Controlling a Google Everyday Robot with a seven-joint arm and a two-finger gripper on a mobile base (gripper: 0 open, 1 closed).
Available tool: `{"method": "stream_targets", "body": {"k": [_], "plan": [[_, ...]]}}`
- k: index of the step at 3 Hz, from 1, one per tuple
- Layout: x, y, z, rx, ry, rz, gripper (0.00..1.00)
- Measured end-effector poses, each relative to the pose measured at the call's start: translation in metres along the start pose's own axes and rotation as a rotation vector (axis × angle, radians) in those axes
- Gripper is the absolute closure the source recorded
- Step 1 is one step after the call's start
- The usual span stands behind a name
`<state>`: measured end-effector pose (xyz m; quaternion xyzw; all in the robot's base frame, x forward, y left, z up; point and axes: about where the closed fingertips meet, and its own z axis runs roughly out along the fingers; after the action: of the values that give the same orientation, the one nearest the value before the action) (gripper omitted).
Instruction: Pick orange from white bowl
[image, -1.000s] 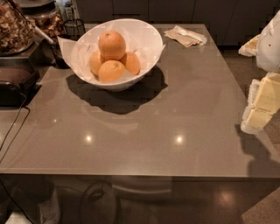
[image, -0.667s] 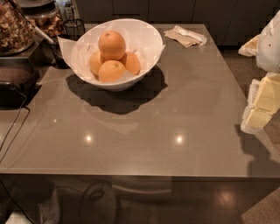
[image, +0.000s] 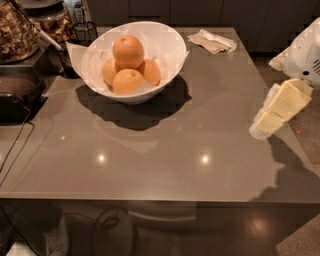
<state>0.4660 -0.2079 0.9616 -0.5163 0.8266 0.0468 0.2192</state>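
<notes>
Orange (image: 128, 51) atop white bowl (image: 150, 93), far left; gripper (image: 265, 125) right, empty, opening indiscernible. Approach pending: reach leftward across.

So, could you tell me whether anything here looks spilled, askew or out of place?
Nothing spilled or damaged; only a crumpled napkin lies loose on the table, far side. The orange tops the pile in the white bowl; the gripper hangs at the table's right edge.
</notes>
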Motion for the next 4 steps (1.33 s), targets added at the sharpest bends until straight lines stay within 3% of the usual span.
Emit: {"method": "stream_targets", "body": {"k": [1, 2, 3, 4], "plan": [[-0.015, -0.012, 0.021, -0.058, -0.08, 0.084, 0.0], [-0.016, -0.012, 0.023, -0.065, -0.084, 0.088, 0.0], [-0.018, -0.015, 0.03, -0.071, -0.125, 0.144, 0.0], [-0.072, -0.038, 0.055, -0.123, -0.192, 0.161, 0.0]]}}
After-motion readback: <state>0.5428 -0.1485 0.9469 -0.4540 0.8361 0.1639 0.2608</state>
